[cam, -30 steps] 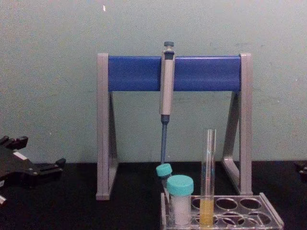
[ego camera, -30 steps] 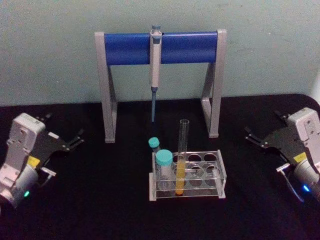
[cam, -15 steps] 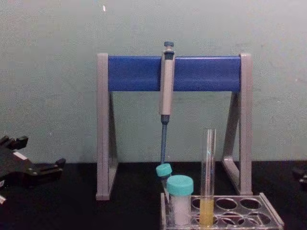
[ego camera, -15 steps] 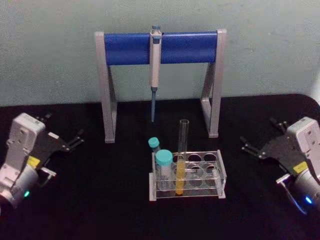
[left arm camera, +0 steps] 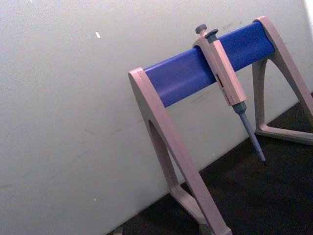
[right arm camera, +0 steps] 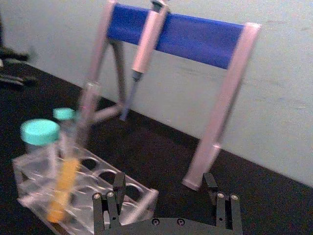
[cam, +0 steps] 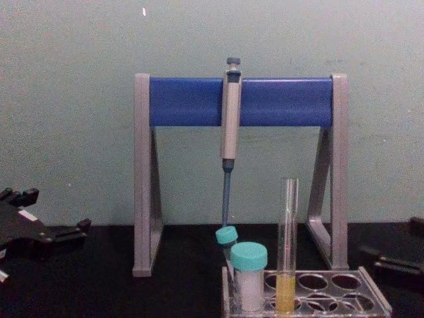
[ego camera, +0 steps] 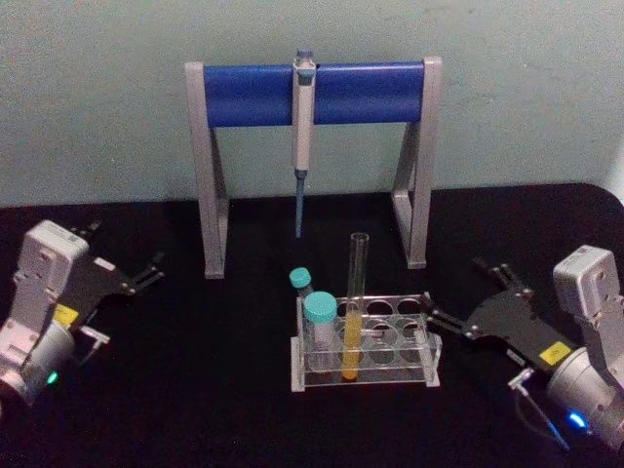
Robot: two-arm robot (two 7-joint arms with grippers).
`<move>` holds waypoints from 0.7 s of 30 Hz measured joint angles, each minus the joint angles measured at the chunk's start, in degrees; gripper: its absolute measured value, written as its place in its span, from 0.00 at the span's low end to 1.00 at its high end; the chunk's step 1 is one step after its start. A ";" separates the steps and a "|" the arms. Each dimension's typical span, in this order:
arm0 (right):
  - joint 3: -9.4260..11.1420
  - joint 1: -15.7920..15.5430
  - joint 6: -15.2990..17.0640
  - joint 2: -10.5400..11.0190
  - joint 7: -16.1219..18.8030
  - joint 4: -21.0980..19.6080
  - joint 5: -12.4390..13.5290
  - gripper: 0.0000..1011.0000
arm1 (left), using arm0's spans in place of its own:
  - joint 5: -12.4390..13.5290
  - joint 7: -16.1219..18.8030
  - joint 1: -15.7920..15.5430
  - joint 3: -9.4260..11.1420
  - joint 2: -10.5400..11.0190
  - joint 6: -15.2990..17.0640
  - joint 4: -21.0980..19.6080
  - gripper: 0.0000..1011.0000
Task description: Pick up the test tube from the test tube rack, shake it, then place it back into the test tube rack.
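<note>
Wrist view shows right hand (right arm camera: pixel 164 185) spread beside test tube rack (right arm camera: pixel 84 162).

Dim and flat throughout, lit softly from above and in front; no hard shadows on the wall (ego camera: pixel 97 97), just faint shading under the blue bar (left arm camera: pixel 195 68) of the pipette stand. Black table (ego camera: pixel 195 390) badly underexposed, no texture visible; right gripper (ego camera: pixel 455 291) and left gripper (ego camera: pixel 125 252) dark-on-dark against it, edges hard to trace. No strong glare: weak highlights along the glass of the test tube (ego camera: pixel 355 292) and on the test tube rack (ego camera: pixel 429 366). Small status lights glowing on both wrists. Grainy and soft in head and chest views. Motion-smeared in right wrist view, near teal-capped vial (right arm camera: pixel 39 131) worst. Left wrist view cleanest. No obvious bending at edges.
</note>
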 joint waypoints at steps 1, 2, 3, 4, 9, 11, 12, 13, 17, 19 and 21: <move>0.00 0.00 0.00 0.00 0.00 0.00 0.00 0.99 | 0.00 0.00 0.00 0.00 0.00 0.00 0.00 0.99; 0.00 0.01 0.09 -0.37 1.63 0.00 1.25 0.99 | 0.00 0.00 0.00 0.00 0.00 0.00 0.00 0.99; -0.01 0.10 0.26 -0.75 2.95 0.00 2.16 0.99 | 0.00 0.00 0.00 0.00 0.00 0.00 0.00 0.99; -0.04 0.19 0.36 -0.96 3.59 0.02 2.55 0.99 | 0.00 0.00 0.00 0.00 0.00 0.00 0.00 0.99; -0.37 0.96 1.28 -2.31 7.38 0.60 5.00 0.99 | 0.00 0.00 0.00 0.00 0.00 0.00 0.00 0.99; -0.54 1.47 1.82 -3.04 8.87 0.97 5.85 0.99 | 0.00 0.00 0.00 0.00 0.00 0.00 0.00 0.99; -0.62 1.67 1.98 -3.25 9.48 1.14 6.09 0.99 | 0.00 0.00 0.00 0.00 0.00 0.00 0.00 0.99; -0.69 1.87 2.12 -3.47 9.98 1.29 6.28 0.99 | 0.00 0.00 0.00 0.00 0.00 0.00 0.00 0.99; -0.97 3.14 2.81 -4.71 12.81 2.11 7.24 0.99 | 0.00 0.00 0.00 0.00 0.00 0.00 0.00 0.99; -1.00 3.56 3.01 -5.11 13.59 2.41 7.41 0.99 | 0.00 0.00 0.00 0.00 0.00 0.00 0.00 0.99; -1.01 4.15 3.22 -5.72 14.56 2.98 7.71 0.99 | 0.00 0.00 0.00 0.00 0.00 0.00 0.00 0.99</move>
